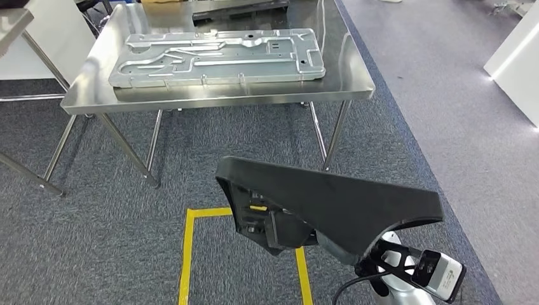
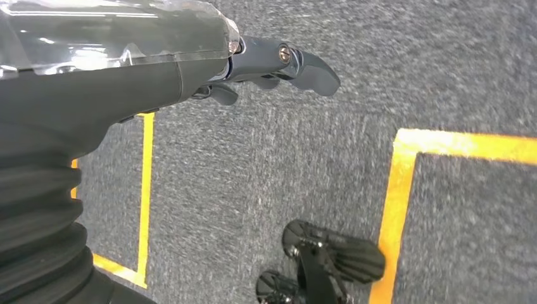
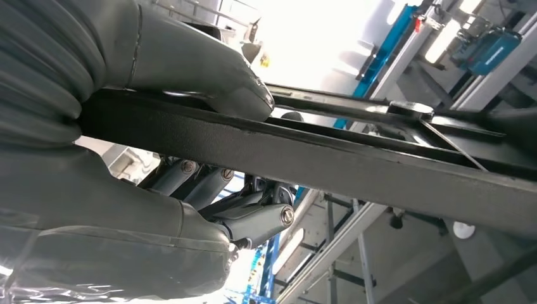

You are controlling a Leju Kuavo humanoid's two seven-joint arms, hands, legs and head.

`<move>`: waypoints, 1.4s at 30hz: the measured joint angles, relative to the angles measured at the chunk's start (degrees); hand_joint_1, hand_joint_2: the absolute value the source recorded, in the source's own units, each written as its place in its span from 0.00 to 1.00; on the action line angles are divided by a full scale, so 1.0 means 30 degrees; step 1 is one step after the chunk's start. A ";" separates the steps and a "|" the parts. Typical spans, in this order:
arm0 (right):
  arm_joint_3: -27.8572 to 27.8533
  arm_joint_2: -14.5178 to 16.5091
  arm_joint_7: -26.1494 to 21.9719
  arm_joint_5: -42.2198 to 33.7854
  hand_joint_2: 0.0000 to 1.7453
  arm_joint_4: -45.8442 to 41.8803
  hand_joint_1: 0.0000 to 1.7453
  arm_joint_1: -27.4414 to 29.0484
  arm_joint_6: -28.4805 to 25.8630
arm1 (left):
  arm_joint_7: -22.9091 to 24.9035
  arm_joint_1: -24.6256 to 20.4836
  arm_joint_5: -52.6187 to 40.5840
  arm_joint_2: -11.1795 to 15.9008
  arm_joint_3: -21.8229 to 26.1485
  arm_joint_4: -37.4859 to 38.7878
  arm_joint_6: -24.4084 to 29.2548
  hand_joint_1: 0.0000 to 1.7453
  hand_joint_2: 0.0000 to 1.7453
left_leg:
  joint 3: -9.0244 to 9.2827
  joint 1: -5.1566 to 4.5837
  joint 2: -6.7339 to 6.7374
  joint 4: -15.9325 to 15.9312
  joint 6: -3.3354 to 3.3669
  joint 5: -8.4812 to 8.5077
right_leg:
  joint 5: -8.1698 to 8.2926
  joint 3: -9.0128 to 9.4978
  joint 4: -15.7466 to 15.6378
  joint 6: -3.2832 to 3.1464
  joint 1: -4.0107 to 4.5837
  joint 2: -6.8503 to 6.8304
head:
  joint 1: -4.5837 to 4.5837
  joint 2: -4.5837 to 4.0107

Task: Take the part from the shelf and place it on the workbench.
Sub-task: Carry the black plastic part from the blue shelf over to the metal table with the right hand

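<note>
A large black part with a curved top and an open underside hangs above the carpet, low and right of centre in the head view. My right hand grips its edge, with the thumb on one face and the fingers on the other. The part hides most of that hand in the head view. The steel workbench stands ahead, apart from the part. My left hand hangs over the carpet, its fingers apart and holding nothing.
A grey stamped metal panel covers much of the workbench top. Yellow tape lines mark the carpet between me and the bench. Another table stands at the far left and a white unit at the right.
</note>
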 joint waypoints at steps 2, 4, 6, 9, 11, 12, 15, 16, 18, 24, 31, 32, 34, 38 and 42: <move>-0.0035 0.0005 -0.0009 0.0009 1.00 -0.0117 0.99 0.0058 0.0009 | -0.0007 0.0017 -0.0005 0.0007 0.0000 0.0000 -0.0004 0.00 1.00 | 0.0391 0.0112 -0.0017 -0.0267 0.0181 0.0123 | -0.0175 -0.0078 0.0589 0.0179 -0.0001 -0.0006 | 0.0005 0.0000; -0.0082 0.0005 -0.0014 0.0018 1.00 -0.0241 0.99 0.0120 0.0005 | -0.0015 -0.0043 -0.0005 0.0004 0.0000 0.0000 -0.0007 0.00 1.00 | 0.0732 0.0188 -0.0019 -0.0434 0.0300 0.0032 | -0.0970 -0.1040 0.2270 0.0337 -0.0079 -0.0007 | 0.0007 0.0000; -0.0128 0.0007 -0.0014 0.0062 1.00 -0.0304 0.99 0.0287 0.0009 | -0.0014 -0.0066 -0.0002 0.0002 0.0000 0.0000 -0.0004 0.00 1.00 | 0.0909 0.0195 -0.0030 -0.0445 0.0341 -0.0174 | -0.1847 -0.2660 0.4508 0.0518 -0.0181 -0.0011 | 0.0005 0.0000; -0.0167 0.0011 -0.0011 0.0173 1.00 -0.0331 0.99 0.0498 0.0036 | -0.0004 -0.0012 -0.0002 -0.0031 0.0000 0.0000 0.0004 0.00 1.00 | 0.1398 0.0241 -0.0055 -0.0440 0.0216 -0.0587 | -0.0688 -0.3444 0.4225 0.0691 -0.0326 -0.0035 | 0.0005 0.0000; -0.0216 0.0011 -0.0009 0.0213 1.00 -0.0339 0.99 0.0525 0.0045 | -0.0002 -0.0015 -0.0004 -0.0062 0.0000 0.0000 0.0007 0.00 1.00 | 0.1843 0.0288 -0.0069 -0.0439 0.0035 -0.0921 | 0.0969 -0.2705 0.1746 0.0660 -0.0358 -0.0055 | 0.0007 0.0000; -0.0244 0.0015 -0.0009 0.0224 1.00 -0.0339 0.99 0.0524 0.0046 | 0.0000 -0.0040 -0.0006 -0.0071 0.0000 0.0000 0.0007 0.00 1.00 | 0.1971 0.0293 -0.0076 -0.0439 -0.0082 -0.1059 | 0.1332 -0.2420 0.0858 0.0560 -0.0314 -0.0073 | 0.0005 0.0000; -0.0290 0.0047 -0.0009 0.0252 1.00 -0.0366 0.99 0.0559 0.0047 | 0.0002 -0.0086 -0.0055 -0.0069 0.0000 0.0000 0.0002 0.00 1.00 | 0.2080 0.0260 -0.0057 -0.0362 -0.0457 -0.1240 | 0.1370 -0.2249 0.0325 0.0108 -0.0204 -0.0072 | 0.0000 0.0000; -0.0299 0.0067 -0.0009 0.0257 1.00 -0.0386 0.99 0.0572 0.0049 | 0.0000 -0.0088 -0.0076 -0.0073 0.0000 0.0000 0.0000 0.00 1.00 | 0.2079 0.0275 -0.0036 -0.0205 -0.0565 -0.1280 | 0.1420 -0.2158 0.0276 -0.0030 -0.0229 -0.0056 | 0.0002 0.0000; -0.0315 0.0093 -0.0009 0.0261 1.00 -0.0426 0.99 0.0561 0.0051 | 0.0000 -0.0106 -0.0098 -0.0091 0.0000 0.0000 0.0000 0.00 1.00 | 0.1954 0.0311 -0.0013 0.0310 -0.0690 -0.1386 | 0.1352 -0.1929 0.0194 -0.0227 -0.0263 -0.0051 | 0.0000 0.0000; -0.0315 0.0127 -0.0011 0.0261 1.00 -0.0481 0.99 0.0570 0.0049 | 0.0000 -0.0118 -0.0107 -0.0106 0.0000 0.0000 0.0000 0.00 1.00 | -0.0120 0.0339 0.0009 0.3623 -0.0790 -0.2504 | 0.1085 -0.1595 0.0137 -0.0419 -0.0232 -0.0058 | -0.0007 0.0000; -0.0302 0.0266 -0.0002 0.0419 1.00 -0.0494 0.99 0.0733 -0.0009 | 0.0024 -0.0063 -0.0107 -0.0034 0.0000 -0.0004 0.0000 0.00 1.00 | -0.0118 -0.0075 0.0056 0.0208 0.0012 -0.0275 | 0.0309 -0.0610 0.0110 -0.0169 -0.0081 -0.0007 | -0.0002 -0.0002; -0.0295 0.0301 -0.0002 0.0450 1.00 -0.0497 0.99 0.0765 -0.0013 | 0.0026 -0.0049 -0.0100 -0.0029 0.0000 -0.0004 0.0000 0.00 1.00 | -0.0060 -0.0100 0.0029 0.0065 0.0116 -0.0361 | 0.0359 -0.0577 0.0163 -0.0020 -0.0071 0.0006 | -0.0004 -0.0002; -0.0286 0.0341 -0.0003 0.0510 1.00 -0.0519 0.99 0.0812 -0.0015 | 0.0027 -0.0002 -0.0087 -0.0024 0.0000 -0.0004 0.0000 0.00 1.00 | 0.0352 0.0004 -0.0002 -0.0275 0.0314 0.0021 | 0.0268 -0.0430 0.0409 0.0221 -0.0079 0.0007 | 0.0000 0.0000; -0.0284 0.0390 -0.0011 0.0547 1.00 -0.0565 0.99 0.0803 0.0024 | 0.0020 -0.0103 -0.0015 -0.0034 0.0002 0.0000 -0.0007 0.00 1.00 | 0.0848 0.0087 -0.0012 -0.0444 0.0487 -0.0022 | -0.1466 -0.2317 0.3762 0.0568 -0.0179 0.0010 | -0.0002 0.0000; -0.0268 0.0428 -0.0009 0.0609 1.00 -0.0472 0.99 0.0777 0.0166 | 0.0018 -0.0049 0.0069 -0.0065 0.0027 0.0000 -0.0007 0.00 1.00 | 0.1373 0.0092 -0.0054 -0.0432 0.0406 -0.0498 | -0.0248 -0.3370 0.3633 0.0671 -0.0280 -0.0023 | -0.0002 0.0000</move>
